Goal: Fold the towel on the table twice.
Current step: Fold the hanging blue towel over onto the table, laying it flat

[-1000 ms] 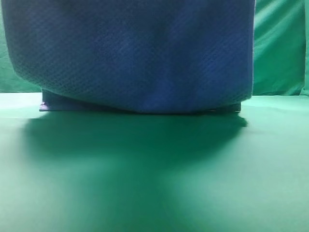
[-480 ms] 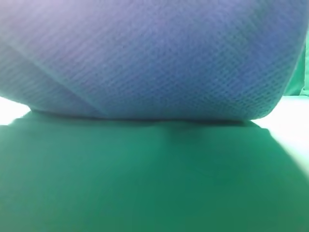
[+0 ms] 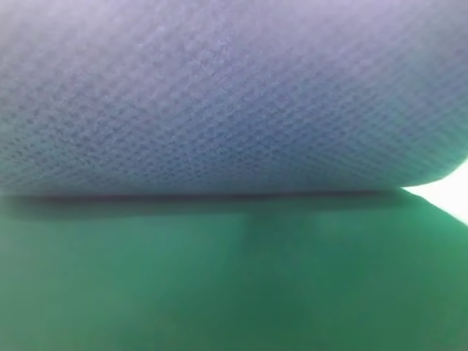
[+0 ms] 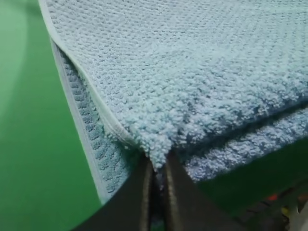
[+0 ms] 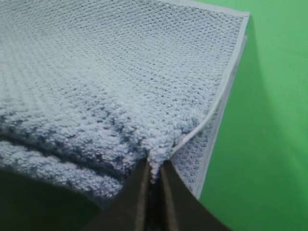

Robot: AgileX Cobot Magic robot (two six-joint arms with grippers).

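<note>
- Left gripper [image 4: 156,168]: clenched on a corner of the towel [image 4: 192,72], jaws pinched tight with terry bunched between them.
- Right gripper [image 5: 154,171]: likewise clenched on the towel's other corner, cloth puckered at the pinch.
- Towel: lifted off the surface [image 3: 234,292] at my end, hanging from both grippers. In the high view it fills the upper half, close to the lens and blurred; its lower edge sits just above the surface, with a dark shadow band under it.
- Below each pinched corner a second layer of towel shows, its pale hem running alongside the upper one. So the cloth is doubled under my grip.
- Judgement: a fold is under way, the held edge being carried over the rest. Whether this is the first or the second fold, I cannot tell; the high view is too blocked.
- Left to do: lay the edge down, square the hems, let go; perhaps one more fold.
</note>
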